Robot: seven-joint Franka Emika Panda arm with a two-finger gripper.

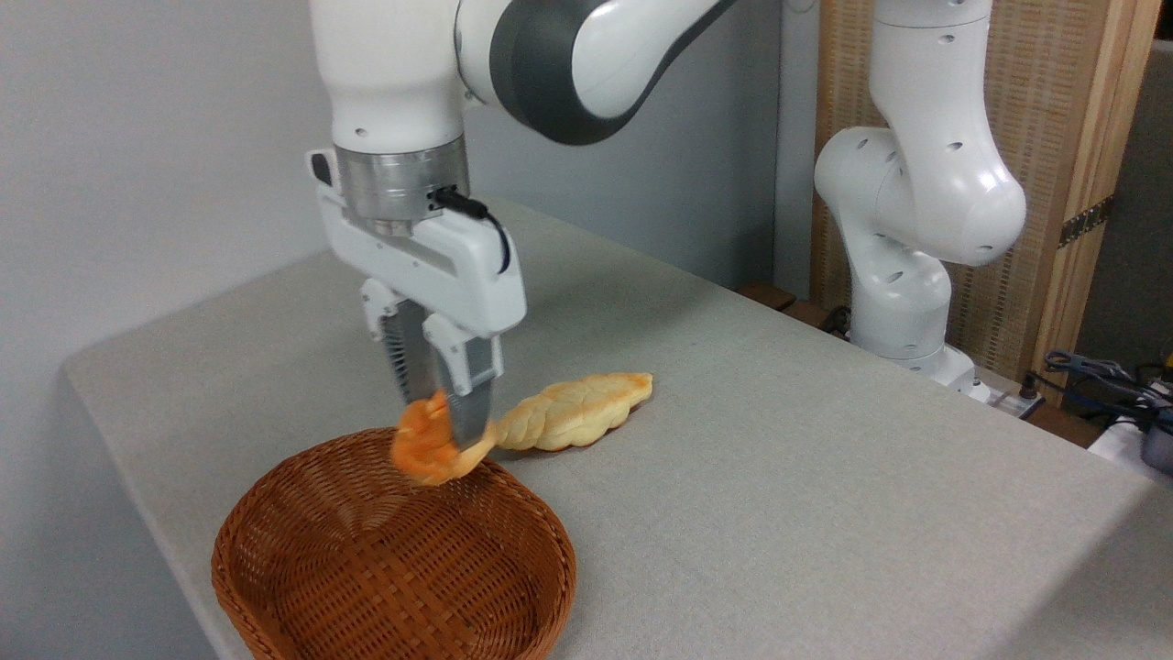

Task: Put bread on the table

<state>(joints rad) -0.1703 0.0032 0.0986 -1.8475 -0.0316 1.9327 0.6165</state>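
my two-finger gripper (443, 423) pinches the small orange knotted bun (429, 451). i hold it above the brown wicker basket (275, 532) to clear its rim, bound for the grey fabric-like table (779, 477).

gripper (444, 431) clamps bread (429, 453) in the air above basket (385, 559) rim | braided loaf (575, 411) lies on table (825, 477) beside basket

Bright, even light (bread (429, 451) motion-blurred), soft shadows.
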